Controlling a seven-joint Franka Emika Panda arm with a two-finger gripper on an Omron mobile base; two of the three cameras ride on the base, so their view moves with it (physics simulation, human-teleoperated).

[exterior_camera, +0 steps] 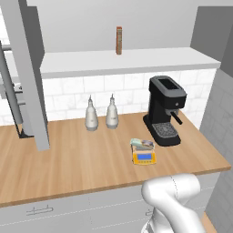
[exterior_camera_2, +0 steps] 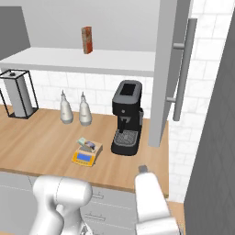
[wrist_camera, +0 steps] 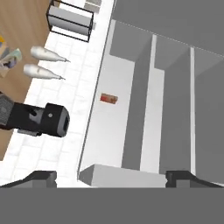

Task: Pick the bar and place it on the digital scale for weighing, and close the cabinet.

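The bar (exterior_camera: 142,144), a small grey-tan and pale green packet, lies flat on the grey plate of the yellow digital scale (exterior_camera: 144,158) on the wooden counter, left of the coffee machine. The right base view shows the bar (exterior_camera_2: 90,145) on the scale (exterior_camera_2: 84,158) too. The cabinet (exterior_camera: 136,59) stands open: one door (exterior_camera: 28,73) swings out at the left, the other door (exterior_camera_2: 170,69) with its bar handle (exterior_camera_2: 183,57) at the right. My gripper (wrist_camera: 112,178) is open and empty, well away from the counter and facing the open cabinet shelf.
A tall red-orange box (exterior_camera: 119,40) stands on the cabinet shelf. Two pale bottles (exterior_camera: 101,114) and a black coffee machine (exterior_camera: 164,109) stand at the back of the counter. A paper towel holder (exterior_camera_2: 18,94) stands at the far left. A tiled wall bounds the right.
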